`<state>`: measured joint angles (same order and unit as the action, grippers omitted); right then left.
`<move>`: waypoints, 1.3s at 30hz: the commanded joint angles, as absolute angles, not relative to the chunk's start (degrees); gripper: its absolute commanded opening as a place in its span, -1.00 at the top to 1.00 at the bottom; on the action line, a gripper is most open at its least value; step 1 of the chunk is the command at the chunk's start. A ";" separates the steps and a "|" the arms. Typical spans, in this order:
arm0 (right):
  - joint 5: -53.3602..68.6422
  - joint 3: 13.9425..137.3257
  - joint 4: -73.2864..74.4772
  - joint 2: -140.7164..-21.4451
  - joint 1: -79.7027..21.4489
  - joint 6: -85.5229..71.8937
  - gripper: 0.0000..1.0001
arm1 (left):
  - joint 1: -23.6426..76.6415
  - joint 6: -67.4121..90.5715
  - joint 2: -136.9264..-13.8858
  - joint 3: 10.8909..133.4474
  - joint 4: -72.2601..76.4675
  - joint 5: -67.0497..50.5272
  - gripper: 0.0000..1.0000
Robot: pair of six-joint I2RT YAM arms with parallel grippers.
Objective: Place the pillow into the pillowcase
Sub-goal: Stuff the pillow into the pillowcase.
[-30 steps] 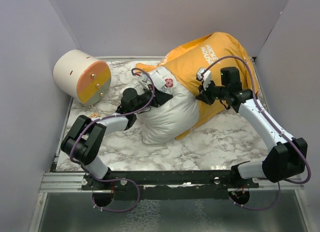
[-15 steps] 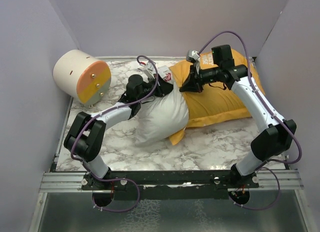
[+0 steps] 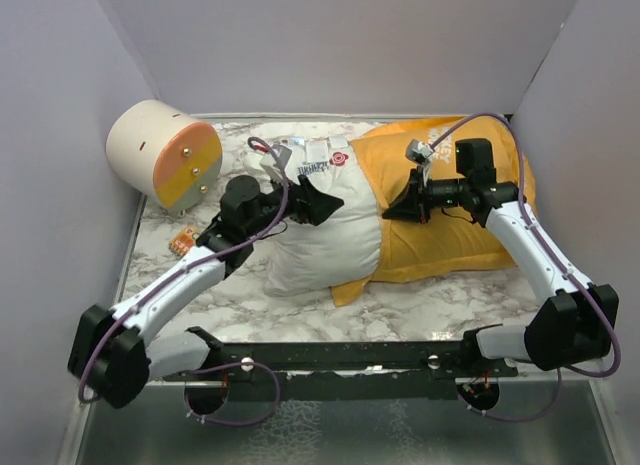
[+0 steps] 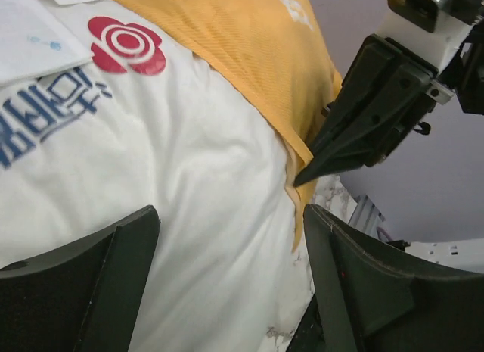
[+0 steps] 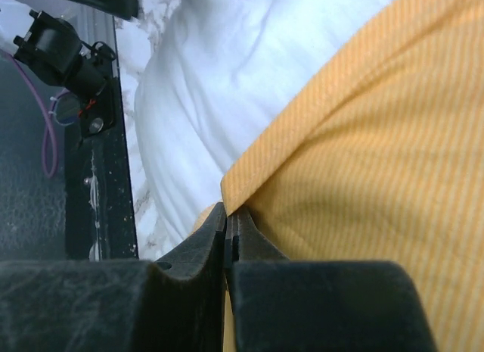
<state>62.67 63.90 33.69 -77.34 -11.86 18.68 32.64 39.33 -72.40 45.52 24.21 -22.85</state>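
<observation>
The white pillow [image 3: 330,240] lies mid-table, its right end inside the orange-yellow pillowcase [image 3: 450,220]; its label end with a red flower mark [image 3: 338,158] sticks out. My left gripper [image 3: 315,203] hovers open just over the pillow's bare part, holding nothing. In the left wrist view the pillow [image 4: 189,178] fills the gap between the spread fingers [image 4: 83,284], and the pillowcase [image 4: 242,49] hem crosses above. My right gripper [image 3: 395,210] is shut on the pillowcase's open hem. In the right wrist view the pillowcase [image 5: 378,140] edge sits in the closed tips [image 5: 229,219], the pillow [image 5: 219,72] beyond.
A cream-and-orange cylinder [image 3: 165,153] lies at the back left. A small orange item [image 3: 181,242] sits on the marble table [image 3: 240,295] near the left arm. Grey walls close in on three sides; a black rail [image 3: 340,357] runs along the near edge.
My left gripper has opened, let go of the pillow and pulled back a little to the left. The right gripper rose a little with the hem, and the pillowcase now lies flatter.
</observation>
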 commanded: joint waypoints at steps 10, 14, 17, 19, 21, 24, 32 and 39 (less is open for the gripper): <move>69.47 64.67 28.48 -74.01 -10.63 16.96 0.99 | 48.09 36.82 -45.06 38.31 -14.72 -5.34 -0.56; 70.05 64.30 28.75 -73.48 -10.61 17.66 0.99 | 59.89 32.53 -49.69 39.90 -16.13 8.89 -0.66; 70.50 64.12 29.17 -73.44 -10.63 18.54 0.99 | 63.83 25.08 -50.25 39.24 -15.05 18.70 -0.75; 70.39 64.07 29.52 -73.31 -10.61 18.95 0.99 | 64.19 20.23 -49.08 35.92 -9.78 22.17 -0.78; 70.33 63.86 29.90 -73.22 -10.63 19.17 0.99 | 64.22 14.44 -48.36 31.75 -1.85 24.96 -0.81; 70.74 63.72 29.96 -73.58 -10.64 19.06 0.99 | 64.07 5.48 -49.36 26.46 11.79 27.93 -0.87; 75.44 66.07 31.75 -75.73 -10.63 19.43 0.99 | 52.77 5.27 -62.80 28.19 27.98 13.47 -0.80; 72.25 78.76 36.02 -82.95 -16.43 20.19 0.99 | 45.93 11.82 -75.29 35.30 29.70 -5.75 0.10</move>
